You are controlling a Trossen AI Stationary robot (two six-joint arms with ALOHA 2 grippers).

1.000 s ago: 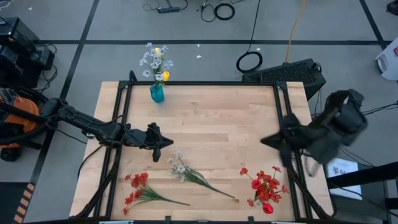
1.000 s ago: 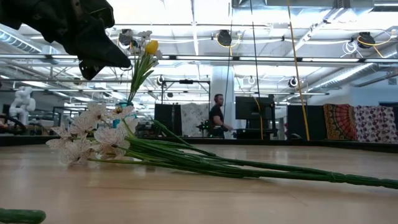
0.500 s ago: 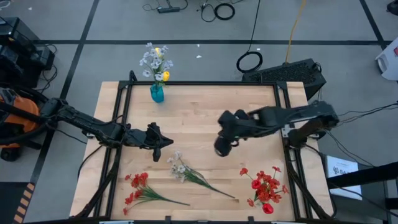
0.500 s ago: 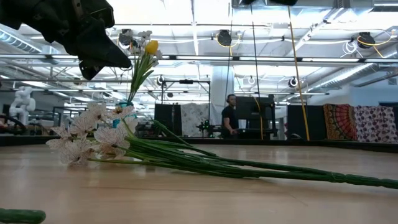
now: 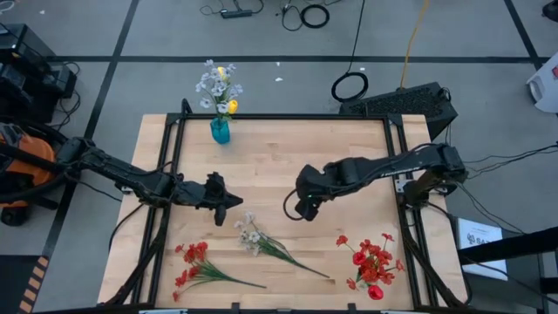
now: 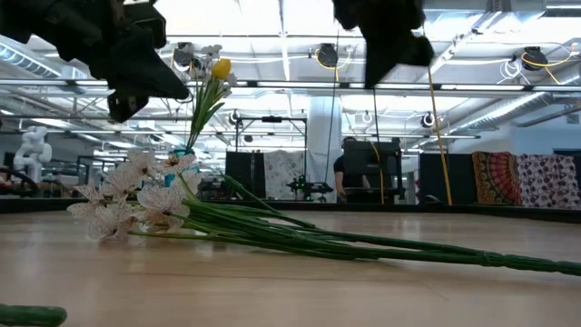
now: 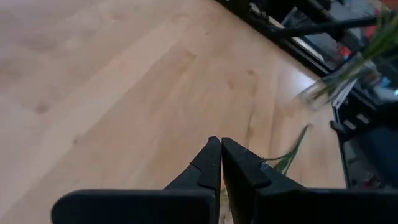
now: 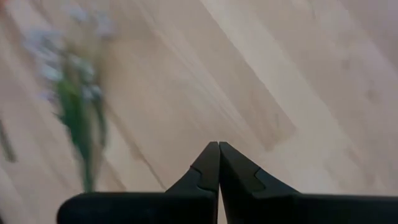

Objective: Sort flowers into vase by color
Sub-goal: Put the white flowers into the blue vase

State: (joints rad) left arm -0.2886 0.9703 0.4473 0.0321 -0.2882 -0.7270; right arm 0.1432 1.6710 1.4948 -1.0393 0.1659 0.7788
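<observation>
The teal vase stands at the table's far edge and holds white blossoms and yellow tulips. A white sprig lies flat near the table's near edge, its blossoms toward the left. A red spray lies at the near left, and red flowers stand in a clear glass vase at the near right. My left gripper hangs shut above the table, just far-left of the white sprig. My right gripper hovers shut over the table's middle, far-right of that sprig, which shows blurred in its wrist view.
A black frame runs along the table's far edge and down both sides. Bare wood lies between the teal vase and both grippers. In the low view a person moves in the room far behind the table.
My right arm has swung in from beyond the table's right edge toward the left, over the table's middle, and now stands close to the white sprig. The flowers have not moved. A person in the room behind has walked to the right.
</observation>
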